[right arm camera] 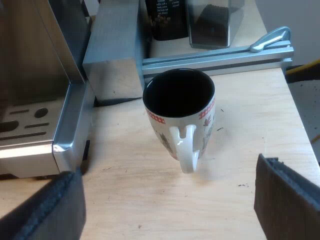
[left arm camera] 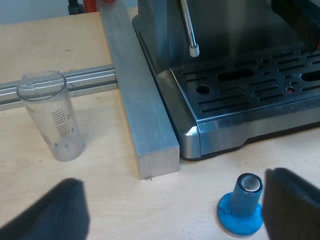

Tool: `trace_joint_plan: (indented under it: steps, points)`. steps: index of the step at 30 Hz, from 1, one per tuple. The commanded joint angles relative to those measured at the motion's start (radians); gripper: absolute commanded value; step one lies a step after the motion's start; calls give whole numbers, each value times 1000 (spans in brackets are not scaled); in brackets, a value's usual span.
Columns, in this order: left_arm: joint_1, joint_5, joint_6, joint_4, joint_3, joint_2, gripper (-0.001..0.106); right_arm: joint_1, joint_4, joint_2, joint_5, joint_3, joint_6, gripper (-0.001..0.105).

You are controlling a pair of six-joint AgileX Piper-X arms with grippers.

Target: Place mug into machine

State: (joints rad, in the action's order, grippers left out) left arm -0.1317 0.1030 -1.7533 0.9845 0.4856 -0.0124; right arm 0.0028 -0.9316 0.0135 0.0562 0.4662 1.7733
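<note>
1. A pale wooden surface (left arm camera: 100, 200) carries everything, and an aluminium bar (left arm camera: 145, 115) lies along the side of the espresso machine (left arm camera: 240, 125).
2. In the left wrist view, a clear measuring glass (left arm camera: 50, 117) stands upright, apart from the bar. A blue tamper (left arm camera: 242, 207) stands on the surface before the machine's slotted drip tray (left arm camera: 250, 85).
3. The left jaws are released. Their black fingers (left arm camera: 295, 205) are spread wide and grasp nothing, with the tamper close beside one finger.
4. The mug (right arm camera: 180, 110) stands upright on the surface beside the machine, off the drip tray. Its white handle (right arm camera: 186, 150) is turned toward the right jaws.
5. The right jaws are released too. Their fingers (right arm camera: 287, 200) are wide apart, short of the mug and not touching it.
</note>
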Motion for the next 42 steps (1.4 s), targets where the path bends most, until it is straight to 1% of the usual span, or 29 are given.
trace_joint_plan:
  steps: [1, 3, 5, 13, 18, 20, 21, 22, 23, 24, 25, 26, 27, 29, 30, 34, 36, 38, 40, 42]
  points:
    - [-5, 2, -6, -11, 8, -139, 76, 1, 12, 37, 2, 5, 3, 71]
    - [-5, 6, -6, -11, 8, -139, 83, 1, 12, 37, 2, 5, 3, 71]
    - [-5, 6, -6, -11, 8, -139, 84, 1, 9, 37, 2, 5, 3, 71]
    - [-5, 6, -6, -11, 8, -139, 84, 1, -6, 36, 2, 12, 3, 71]
    - [-5, 18, -6, -11, 22, -132, 84, 1, -34, 34, 9, 34, 3, 71]
    - [-5, 46, -6, -11, 36, -118, 84, 1, -37, 34, 9, 44, 3, 71]
    - [-5, 83, -6, -11, 49, -105, 84, 1, -42, 34, 15, 56, 3, 71]
    - [-5, 95, -6, -11, 53, -100, 84, 1, -47, 34, 17, 60, 3, 71]
    - [-5, 134, -19, -11, 66, -85, 84, 1, -60, 34, 20, 74, 5, 71]
    - [-5, 140, -21, -11, 68, -82, 84, 1, -65, 34, 21, 79, 5, 71]
    - [-5, 190, -35, -18, 83, -59, 84, 1, -78, 30, 28, 89, 10, 71]
    - [-7, 225, -52, -32, 89, -46, 84, 1, -112, 16, 42, 113, 23, 71]
    - [-15, 277, -61, -64, 91, -31, 87, 1, -137, 0, 55, 129, 28, 71]
    - [-37, 320, -71, -107, 91, -13, 91, 1, -162, -26, 71, 154, 31, 71]
    - [-56, 321, -77, -128, 91, 2, 92, 4, -165, -49, 84, 170, 34, 71]
    - [-115, 329, -75, -140, 91, 45, 92, 3, -165, -130, 84, 216, 34, 71]
    - [-147, 353, -66, -140, 91, 68, 92, 3, -165, -178, 84, 234, 34, 71]
    - [-189, 374, -54, -145, 91, 98, 92, 3, -162, -232, 84, 245, 50, 71]
    - [-221, 384, -23, -154, 91, 120, 92, 3, -157, -273, 90, 244, 56, 71]
    - [-271, 416, 26, -177, 83, 145, 92, 3, -153, -323, 107, 244, 65, 71]
